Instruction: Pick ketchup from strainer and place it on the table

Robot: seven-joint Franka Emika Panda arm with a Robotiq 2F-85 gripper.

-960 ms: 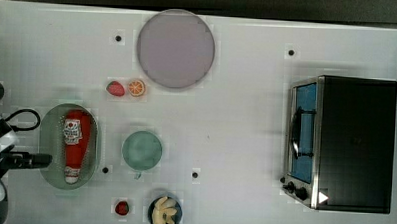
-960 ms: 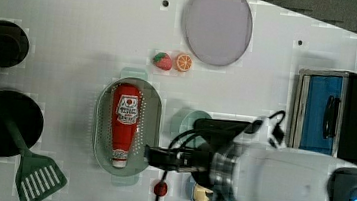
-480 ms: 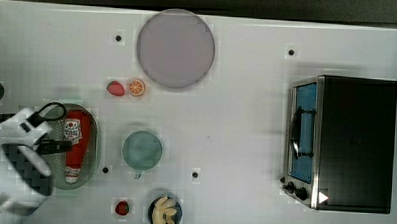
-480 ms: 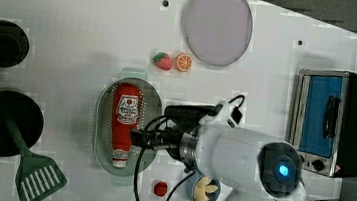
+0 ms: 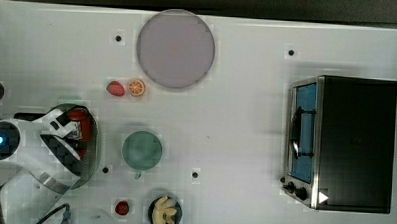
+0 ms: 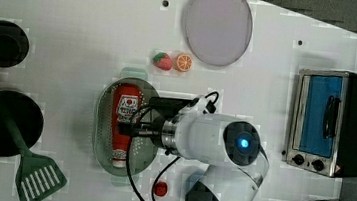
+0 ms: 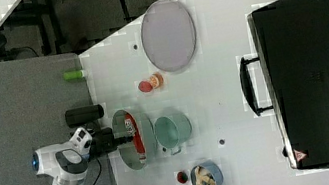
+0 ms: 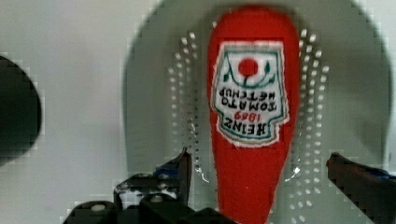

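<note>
Red ketchup [image 8: 252, 116] in strainer [image 8: 154, 107], fingers [image 8: 180, 170] spread either side; cup [image 5: 142, 150] beside.

Bright, even overhead light falls on the white table [image 5: 246, 118], with no strong glare. Shadows are soft and short: a faint grey one hugs the plate [image 5: 175, 48] at its 6 o'clock edge in the top view. All pictures look blocky and smeared, with square patches around small things. In the wrist view the ketchup [image 8: 252, 107] label is readable, while the fingers [image 8: 180, 170] near the lens are blurred and dark
</note>
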